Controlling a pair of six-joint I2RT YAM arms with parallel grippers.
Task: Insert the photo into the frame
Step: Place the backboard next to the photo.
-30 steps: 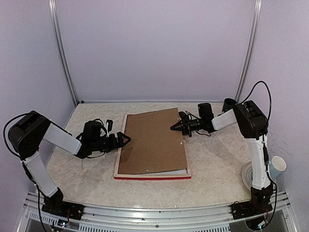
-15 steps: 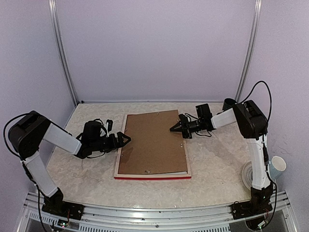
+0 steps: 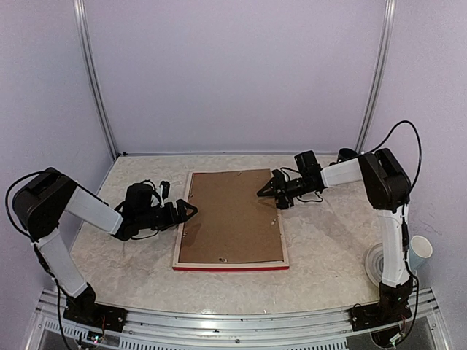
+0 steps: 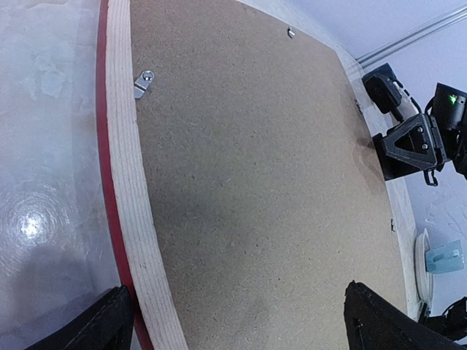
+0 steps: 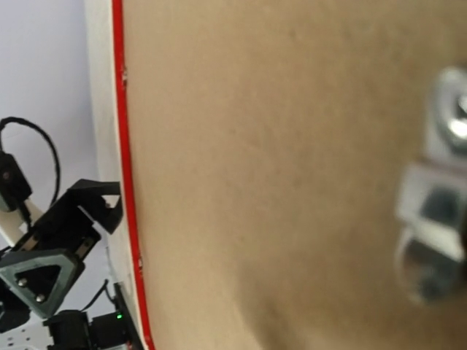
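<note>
1. The frame (image 3: pixel 230 267) lies face down in the middle of the table (image 3: pixel 321 248). It is a thin rectangle with a bright red outer edge and a pale, grainy wooden back rim.
2. A brown hardboard panel (image 3: pixel 230 215), matte and speckled, sits flat inside that rim. A small metal turn clip (image 4: pixel 144 82) is fixed on the rim's left side.
3. Your left gripper (image 3: pixel 190 211) sits low at the frame's left edge, jaws spread wide with nothing between them.
4. Your right gripper (image 3: pixel 263 192) reaches over the frame's far right edge, jaws partly parted and gripping nothing.
5. You have bare marbled tabletop on both sides and along the near edge. The strip at the far wall is narrower.
</note>
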